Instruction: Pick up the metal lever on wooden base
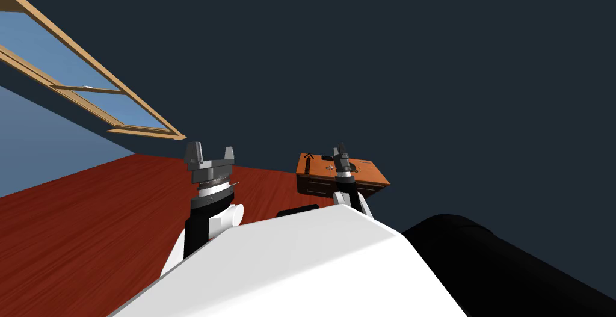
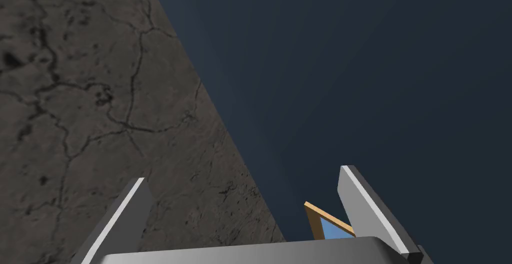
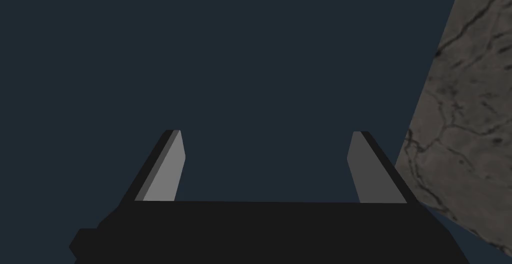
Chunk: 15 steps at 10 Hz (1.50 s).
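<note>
Head view has the right claw (image 1: 342,152) raised in line with a low brown wooden table (image 1: 368,174) standing on the red-brown floor (image 1: 90,223), ahead and a little to my right. On the table top, just beside that claw toward my left arm's side, sits what I take for the lever (image 1: 329,168), a small pale grey shape. It is too small to read its long axis or its base. Right wrist view shows that claw's blades spread wide with nothing between them. The left claw (image 1: 209,151) is raised too, wide open and empty, well apart from the table. The right arm is nearer, and I judge it must tip down toward the table top.
</note>
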{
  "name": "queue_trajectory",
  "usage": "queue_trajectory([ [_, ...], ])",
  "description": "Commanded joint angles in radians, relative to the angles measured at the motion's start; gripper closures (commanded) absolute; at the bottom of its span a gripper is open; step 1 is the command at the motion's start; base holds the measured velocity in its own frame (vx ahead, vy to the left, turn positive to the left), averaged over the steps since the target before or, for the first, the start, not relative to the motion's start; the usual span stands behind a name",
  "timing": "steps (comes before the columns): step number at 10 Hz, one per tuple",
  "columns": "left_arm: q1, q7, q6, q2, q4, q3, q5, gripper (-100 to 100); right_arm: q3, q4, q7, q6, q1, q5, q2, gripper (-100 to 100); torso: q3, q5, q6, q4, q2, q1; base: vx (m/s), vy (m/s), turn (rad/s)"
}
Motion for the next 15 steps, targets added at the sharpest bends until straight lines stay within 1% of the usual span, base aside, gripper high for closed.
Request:
queue_trajectory([
  [1, 0.000, 0.000, 0.000, 0.000, 0.000, 0.000, 0.000, 0, -0.005, 0.006, -0.014, 0.013, -0.001, -0.011, -0.034, -100, 0.000, 0.000, 0.000, 0.000, 0.000, 0.000, -0.004, 0.017, -0.020],
  [4, 0.000, 0.000, 0.000, 0.000, 0.000, 0.000, 0.000, 0, -0.020, 0.029, -0.066, 0.060, -0.005, -0.054, -0.097, -100, 0.000, 0.001, 0.000, 0.000, 0.001, 0.005, -0.014, 0.081, -0.036],
  [7, 0.000, 0.000, 0.000, 0.000, 0.000, 0.000, 0.000, 0, -0.044, 0.062, -0.149, 0.135, -0.009, -0.123, -0.134, -100, 0.001, 0.002, 0.000, 0.000, 0.002, 0.009, -0.035, 0.143, -0.059],
  [9, 0.000, 0.000, 0.000, 0.000, 0.000, 0.000, 0.000, 0, -0.065, 0.089, -0.206, 0.189, -0.010, -0.180, -0.149, -100, 0.002, 0.003, 0.000, 0.001, 0.003, 0.012, -0.051, 0.186, -0.087],
  [10, 0.000, 0.000, 0.000, 0.000, 0.000, 0.000, 0.000, 0, -0.065, 0.089, -0.218, 0.196, -0.010, -0.180, -0.149, -100, 0.002, 0.003, 0.000, 0.001, 0.003, 0.012, -0.034, 0.126, -0.029],
  [11, 0.000, 0.000, 0.000, 0.000, 0.000, 0.000, 0.000, 0, -0.076, 0.105, -0.256, 0.230, -0.010, -0.211, -0.154, -100, 0.001, 0.002, 0.000, 0.001, 0.002, 0.009, -0.052, 0.101, -0.045],
  [12, 0.000, 0.000, 0.000, 0.000, 0.000, 0.000, 0.000, 0, -0.088, 0.122, -0.283, 0.258, -0.011, -0.242, -0.158, -100, 0.002, 0.002, 0.000, 0.001, 0.003, 0.007, -0.040, 0.140, -0.095],
  [13, 0.000, 0.000, 0.000, 0.000, 0.000, 0.000, 0.000, 0, -0.088, 0.122, -0.296, 0.266, -0.011, -0.242, -0.158, -100, 0.001, 0.002, 0.000, 0.001, 0.002, 0.009, -0.035, 0.123, -0.045],
  [14, 0.000, 0.000, 0.000, 0.000, 0.000, 0.000, 0.000, 0, -0.101, 0.139, -0.331, 0.302, -0.011, -0.275, -0.161, -100, 0.001, 0.002, 0.000, 0.001, 0.002, 0.008, -0.031, 0.128, -0.058],
  [15, 0.000, 0.000, 0.000, 0.000, 0.000, 0.000, 0.000, 0, -0.101, 0.139, -0.336, 0.305, -0.011, -0.275, -0.161, -100, 0.001, 0.002, 0.000, 0.000, 0.002, 0.009, -0.027, 0.103, -0.041],
])
